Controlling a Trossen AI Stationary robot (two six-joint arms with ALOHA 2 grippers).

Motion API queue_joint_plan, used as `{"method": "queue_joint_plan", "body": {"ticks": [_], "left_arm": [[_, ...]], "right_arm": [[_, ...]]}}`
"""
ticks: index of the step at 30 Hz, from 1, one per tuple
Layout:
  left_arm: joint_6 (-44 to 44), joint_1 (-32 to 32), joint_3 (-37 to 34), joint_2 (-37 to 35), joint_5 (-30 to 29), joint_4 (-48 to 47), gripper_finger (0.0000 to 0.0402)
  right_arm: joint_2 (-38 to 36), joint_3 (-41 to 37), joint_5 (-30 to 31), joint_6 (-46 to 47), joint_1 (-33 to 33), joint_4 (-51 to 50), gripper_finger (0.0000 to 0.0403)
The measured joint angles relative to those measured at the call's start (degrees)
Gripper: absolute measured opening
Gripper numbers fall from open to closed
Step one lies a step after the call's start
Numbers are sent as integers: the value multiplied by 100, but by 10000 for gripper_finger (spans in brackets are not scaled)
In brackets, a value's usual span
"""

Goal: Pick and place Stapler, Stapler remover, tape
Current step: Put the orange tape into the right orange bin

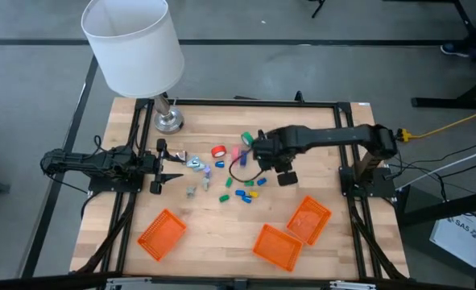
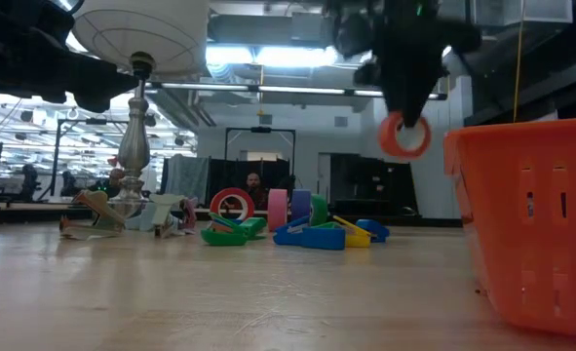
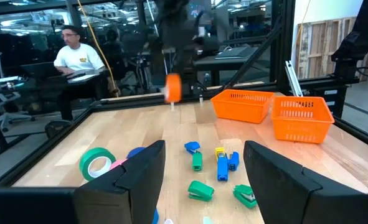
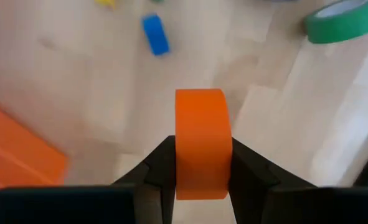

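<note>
Orange tape roll (image 4: 200,151) hanging pinched across its width in the right gripper (image 4: 199,163), lifted clear above the table (image 1: 221,229). Carrying level toward the orange baskets (image 1: 308,219), keeping squeeze steady, lowering inside before releasing. Left gripper (image 3: 202,171) waiting, fingers spread, near the lamp (image 1: 133,44).
</note>
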Motion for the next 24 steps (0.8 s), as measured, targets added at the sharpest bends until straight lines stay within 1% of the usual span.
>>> {"method": "queue_joint_plan", "body": {"ticks": [9, 12, 19, 24], "left_arm": [[0, 0, 0, 1, 2, 0, 215], [0, 0, 0, 1, 2, 0, 215], [0, 0, 0, 0, 2, 0, 215], [0, 0, 0, 1, 2, 0, 216]], "right_arm": [[-361, 57, -952, 2677, 1118, -168, 107], [-437, 57, -1062, 3623, 1439, -267, 107], [-515, 57, -1069, 5624, 2046, -698, 107], [-520, -146, -1576, 6497, 2294, -726, 107]]}}
